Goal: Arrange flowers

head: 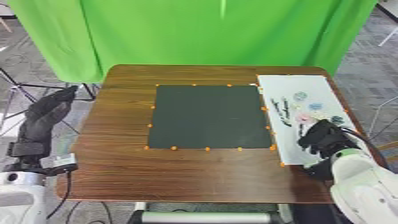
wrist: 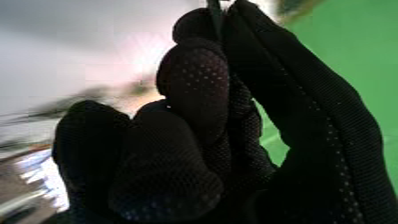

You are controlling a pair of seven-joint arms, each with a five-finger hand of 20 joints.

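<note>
Pinching one green stem [wrist: 216, 15], my right hand [head: 327, 138] is at four o'clock; three bluish flowers [head: 315, 106], one pink flower [head: 305, 118], at three.

I have a broad way through over the dark mat [head: 209, 117] and the bare wood of the table [head: 178, 175] on its near side. To the right it tightens: the flowers [head: 315, 106] and dark stems [head: 286, 111] crowd the middle of the white sheet [head: 284, 84], and my right hand [head: 324, 137] blocks its near part, a thin green strip [wrist: 216, 14] pinched at the fingertips. My left hand [head: 49, 107] sits outside the left edge. The green curtain [head: 213, 40] walls off the far side.
</note>
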